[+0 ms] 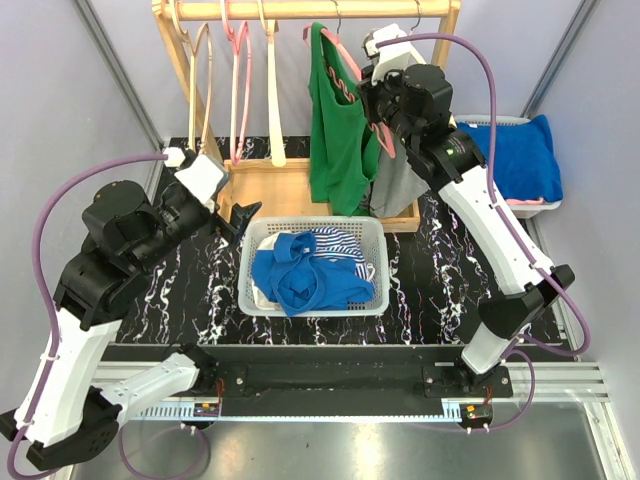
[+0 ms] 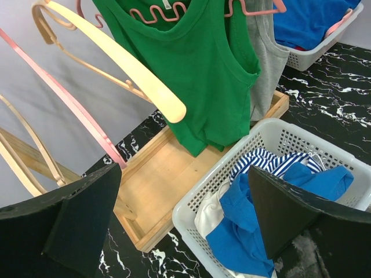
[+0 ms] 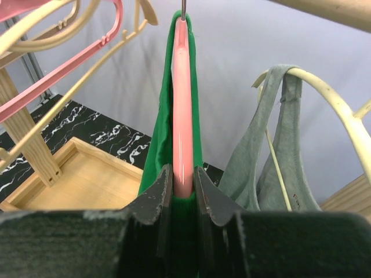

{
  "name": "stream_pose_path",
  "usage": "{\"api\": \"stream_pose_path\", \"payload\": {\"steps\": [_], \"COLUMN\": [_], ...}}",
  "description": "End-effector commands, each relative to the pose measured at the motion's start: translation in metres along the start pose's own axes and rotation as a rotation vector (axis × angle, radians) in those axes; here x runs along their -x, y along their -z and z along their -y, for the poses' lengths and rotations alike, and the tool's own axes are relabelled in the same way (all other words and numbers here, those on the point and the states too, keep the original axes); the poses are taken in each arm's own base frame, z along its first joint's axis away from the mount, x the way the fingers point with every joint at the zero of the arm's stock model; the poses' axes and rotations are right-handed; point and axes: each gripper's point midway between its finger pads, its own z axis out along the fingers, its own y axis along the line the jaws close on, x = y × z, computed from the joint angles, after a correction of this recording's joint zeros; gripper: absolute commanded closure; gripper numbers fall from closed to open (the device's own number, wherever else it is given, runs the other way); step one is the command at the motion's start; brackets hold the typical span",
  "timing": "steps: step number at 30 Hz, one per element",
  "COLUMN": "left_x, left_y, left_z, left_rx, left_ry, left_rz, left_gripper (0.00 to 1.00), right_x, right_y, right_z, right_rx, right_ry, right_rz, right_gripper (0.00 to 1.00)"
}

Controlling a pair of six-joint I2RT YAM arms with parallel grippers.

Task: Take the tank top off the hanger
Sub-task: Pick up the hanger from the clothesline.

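So the green tank top (image 1: 335,140) was hanging off the pink hanger (image 3: 182,104), hooked on the wooden rail (image 1: 300,10) at the back, with a grey top (image 3: 272,162) just beside it on its own hanger. The right gripper (image 3: 182,174) was clamped on the pink hanger's arm, 1 finger on each side, and a bit of green fabric looked caught low between them too. The left gripper (image 2: 185,202) was spread wide with nothing in it, hovering high by the white basket (image 1: 250,270), well short of the shirt. Handling-wise I'd guess it's a light, floppy knit: no stiffness at all, so it'll drape and stretch rather than slide off as 1 piece, and the wavy notches on the hanger probably snag the straps. The hanger's the only rigid thing there, so pinning that made sense to me. For the free hand I'd grab a strap or the bunched hem, not flat fabric, since a thin single layer could slip out of 2 smooth pads pretty easily.
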Motion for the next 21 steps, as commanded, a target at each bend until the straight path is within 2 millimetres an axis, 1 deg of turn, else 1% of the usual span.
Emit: {"api": "stream_pose_path", "payload": {"steps": [1, 3, 4, 5, 7, 8, 9, 10, 12, 14, 15, 16, 17, 18, 19, 20, 21], "left_x": [0.022, 0.024, 0.021, 0.021, 0.021, 0.021, 0.02, 0.02, 0.019, 0.02, 0.019, 0.02, 0.02, 0.02, 0.019, 0.019, 0.02], "left_y": [0.01, 0.012, 0.011, 0.011, 0.013, 0.014, 0.013, 0.013, 0.013, 0.013, 0.013, 0.014, 0.014, 0.014, 0.013, 0.013, 0.013], "left_z": [-0.004, -0.005, -0.005, -0.005, -0.006, -0.006, -0.005, -0.005, -0.005, -0.005, -0.005, -0.005, -0.005, -0.005, -0.005, -0.005, -0.004], "left_rx": [0.011, 0.014, 0.015, 0.017, 0.024, 0.023, 0.022, 0.022, 0.02, 0.019, 0.02, 0.019, 0.018, 0.019, 0.018, 0.018, 0.014], "left_ry": [-0.026, -0.032, -0.029, -0.034, -0.038, -0.042, -0.04, -0.041, -0.043, -0.04, -0.041, -0.041, -0.043, -0.043, -0.044, -0.043, -0.043], "left_rz": [0.076, 0.083, 0.077, 0.076, 0.077, 0.079, 0.076, 0.076, 0.075, 0.077, 0.075, 0.077, 0.079, 0.077, 0.074, 0.075, 0.077], "left_gripper": [0.01, 0.01, 0.01, 0.01, 0.01, 0.01, 0.01, 0.01, 0.01, 0.01, 0.01, 0.01, 0.01, 0.01, 0.01, 0.01, 0.01], "right_x": [0.1, 0.107, 0.111, 0.116, 0.117, 0.127, 0.127, 0.131, 0.13, 0.131, 0.127, 0.134, 0.128, 0.13, 0.138, 0.131, 0.13], "right_y": [0.028, 0.03, 0.03, 0.034, 0.035, 0.042, 0.041, 0.046, 0.045, 0.049, 0.049, 0.06, 0.061, 0.068, 0.083, 0.083, 0.088], "right_z": [0.018, 0.019, 0.019, 0.02, 0.02, 0.024, 0.023, 0.024, 0.023, 0.024, 0.024, 0.027, 0.029, 0.029, 0.032, 0.03, 0.03], "right_rx": [-0.032, -0.035, -0.036, -0.039, -0.043, -0.052, -0.052, -0.054, -0.053, -0.056, -0.06, -0.067, -0.076, -0.075, -0.078, -0.07, -0.066], "right_ry": [-0.013, -0.019, -0.022, -0.027, -0.036, -0.042, -0.047, -0.05, -0.055, -0.059, -0.06, -0.064, -0.068, -0.07, -0.072, -0.071, -0.075], "right_rz": [0.31, 0.34, 0.365, 0.384, 0.411, 0.457, 0.479, 0.5, 0.508, 0.52, 0.531, 0.555, 0.558, 0.57, 0.596, 0.582, 0.584], "right_gripper": [0.98, 0.99, 0.99, 0.99, 0.99, 1.0, 1.0, 1.0, 1.0, 1.0, 1.0, 1.0, 1.0, 1.0, 1.0, 1.0, 1.0]}}
